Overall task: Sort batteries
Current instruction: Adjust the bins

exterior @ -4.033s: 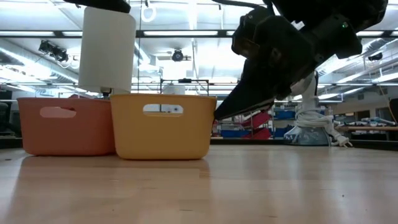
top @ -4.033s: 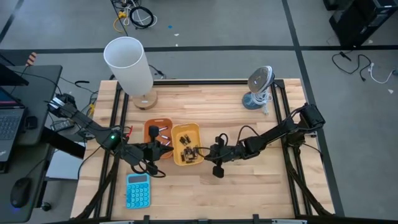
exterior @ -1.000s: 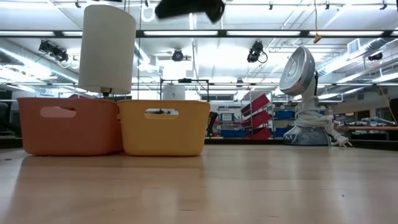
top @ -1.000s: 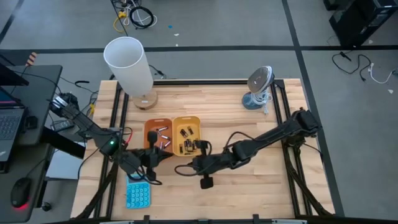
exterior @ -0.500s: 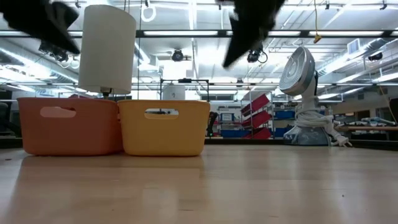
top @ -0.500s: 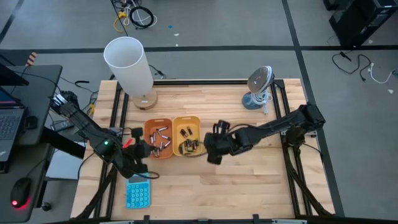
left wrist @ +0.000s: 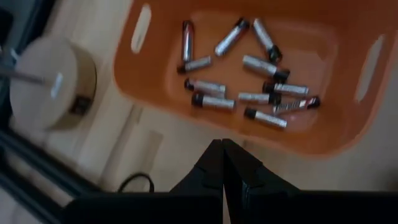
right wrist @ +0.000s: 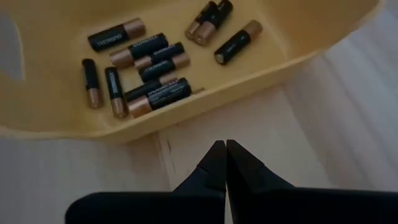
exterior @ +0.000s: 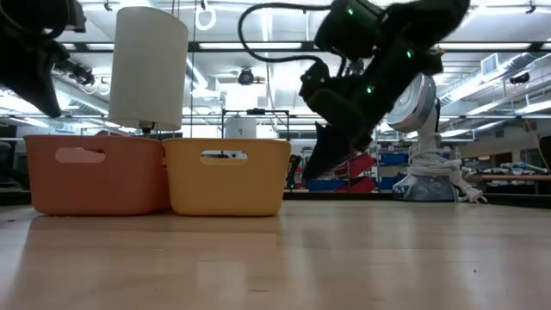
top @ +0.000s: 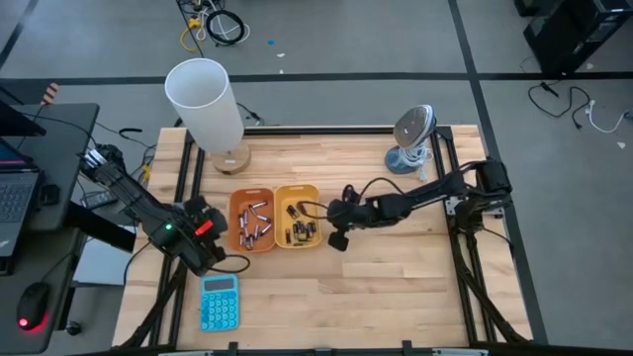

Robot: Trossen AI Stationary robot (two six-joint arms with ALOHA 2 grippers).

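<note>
We see the left gripper (left wrist: 222, 163) with its fingers pressed together and holding nothing, hovering just outside the long wall of the orange tray (left wrist: 323, 134). Ahead of its tips, inside that tray, lie the silvery batteries (left wrist: 249, 81), scattered loosely on the tray floor, some touching each other. The right gripper (right wrist: 222, 163) is likewise closed and empty, poised just outside the wall of the yellow tray (right wrist: 236, 84); beyond its tips the black-and-copper batteries (right wrist: 152, 68) lie in that tray, several side by side in a cluster. From above, the two trays sit touching between the grippers, orange nearer the left gripper (top: 210, 229), yellow nearer the right gripper (top: 336, 235). On the table near the left arm lies a blue calculator (top: 219, 302).
</note>
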